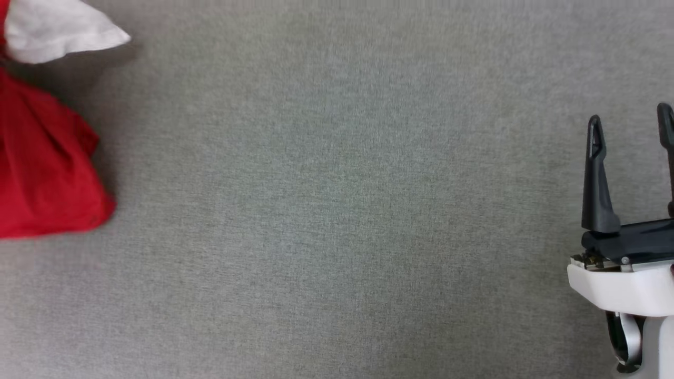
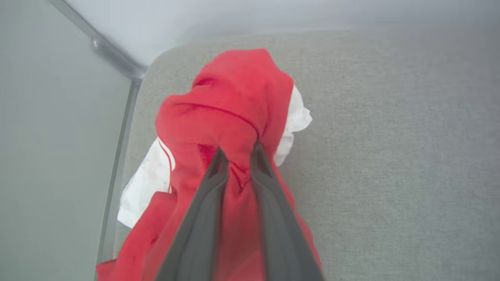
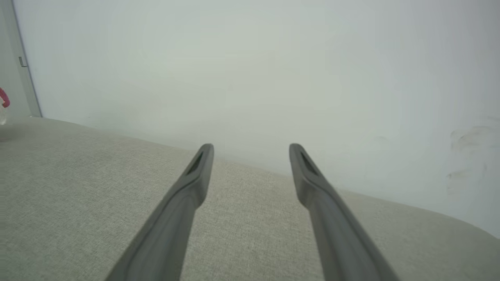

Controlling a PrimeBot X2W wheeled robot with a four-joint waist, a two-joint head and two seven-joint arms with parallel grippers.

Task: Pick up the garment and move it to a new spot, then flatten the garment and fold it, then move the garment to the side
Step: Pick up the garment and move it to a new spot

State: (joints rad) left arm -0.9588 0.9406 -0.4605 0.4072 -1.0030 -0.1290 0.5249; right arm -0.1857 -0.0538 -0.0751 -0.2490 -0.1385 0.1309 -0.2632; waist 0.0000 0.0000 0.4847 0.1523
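The garment (image 1: 45, 158) is a bunched red shirt with a white sleeve (image 1: 58, 29), held up at the far left edge of the head view above the grey surface. Seen from the left wrist, the garment (image 2: 230, 113) hangs near the surface's corner, and my left gripper (image 2: 238, 154) is shut on a fold of its red cloth, which bulges between and over the two dark fingers. My right gripper (image 1: 631, 122) stands open at the far right of the head view, far from the shirt. In the right wrist view the right gripper (image 3: 252, 150) has nothing between its fingers.
A grey fabric-covered surface (image 1: 342, 210) spans the head view. Its rounded corner (image 2: 156, 62) lies just beyond the shirt, with a pale wall and a metal strip (image 2: 113, 54) behind it. A white wall (image 3: 273, 78) rises past the far edge.
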